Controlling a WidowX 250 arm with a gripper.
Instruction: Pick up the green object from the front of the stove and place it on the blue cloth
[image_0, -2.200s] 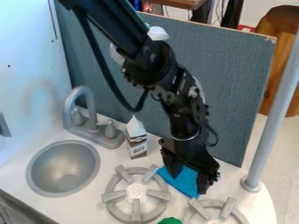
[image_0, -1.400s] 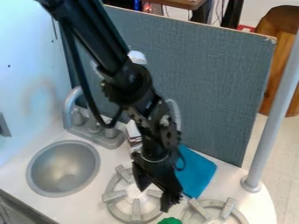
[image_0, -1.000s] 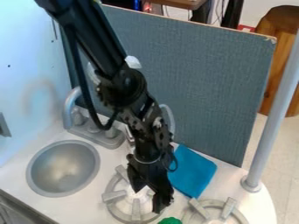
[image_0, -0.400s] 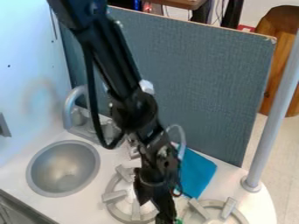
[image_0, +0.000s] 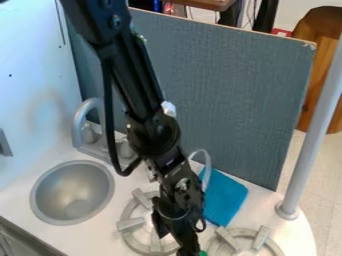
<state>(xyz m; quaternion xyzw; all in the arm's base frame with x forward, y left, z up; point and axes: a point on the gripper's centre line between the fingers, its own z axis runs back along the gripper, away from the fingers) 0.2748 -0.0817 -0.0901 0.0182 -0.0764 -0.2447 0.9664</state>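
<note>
The relation that matters most is between the gripper (image_0: 178, 241) and the green thing (image_0: 203, 253) at the bottom edge of the view. The black arm (image_0: 143, 95) slants down from the top left, and the gripper hangs low at its end, its lower part just beside the green thing, which lies to the view's right of it. Whether the two touch cannot be told, nor which way the green thing's long axis runs, since so little of it is in sight. How wide or narrow the gripper stands, and whether it holds anything, cannot be told either. The left burner (image_0: 131, 224) sits behind and to the left of the gripper, partly covered by it, and the right burner (image_0: 261, 237) lies on the other side, so the green thing shows low between the two. The blue cloth (image_0: 226, 197) lies flat on the counter (image_0: 93, 242), up and to the right of the gripper and near the grey panel (image_0: 234, 100), its longer sides running from the panel toward the front at a slant.
</note>
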